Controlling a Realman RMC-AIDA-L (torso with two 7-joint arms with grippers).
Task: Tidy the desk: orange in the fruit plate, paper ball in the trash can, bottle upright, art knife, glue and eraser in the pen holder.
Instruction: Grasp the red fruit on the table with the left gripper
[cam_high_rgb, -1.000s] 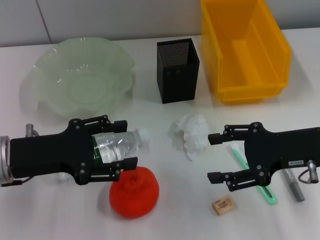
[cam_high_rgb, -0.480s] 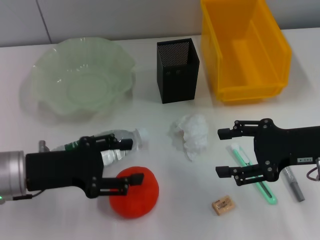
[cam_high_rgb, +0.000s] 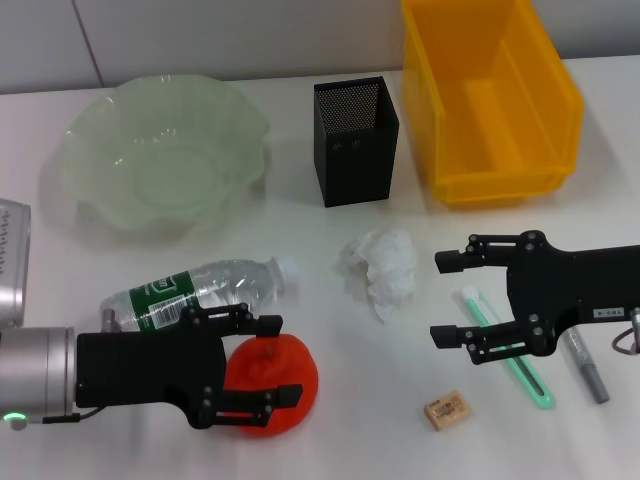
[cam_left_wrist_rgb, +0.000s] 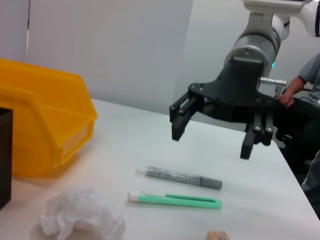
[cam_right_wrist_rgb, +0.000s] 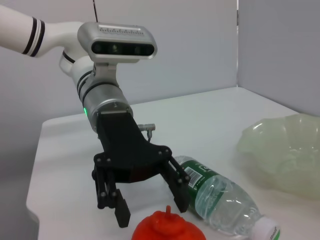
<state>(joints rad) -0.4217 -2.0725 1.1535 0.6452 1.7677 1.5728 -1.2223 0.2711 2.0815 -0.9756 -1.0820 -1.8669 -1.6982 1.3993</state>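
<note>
Head view: fruit plate (cam_high_rgb: 160, 160), pen holder (cam_high_rgb: 356, 140), trash can (cam_high_rgb: 490, 100) hold nothing visible

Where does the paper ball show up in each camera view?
Head view: paper ball mid-table, in front of the pen holder.
Left wrist view: bottom left, beside the pen holder.
Right wrist view: not in it.
Shared landmark: the pen holder.

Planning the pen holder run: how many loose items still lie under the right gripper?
3: a green art knife and a grey glue stick below the right gripper, and the eraser nearer the table's front edge.
</note>
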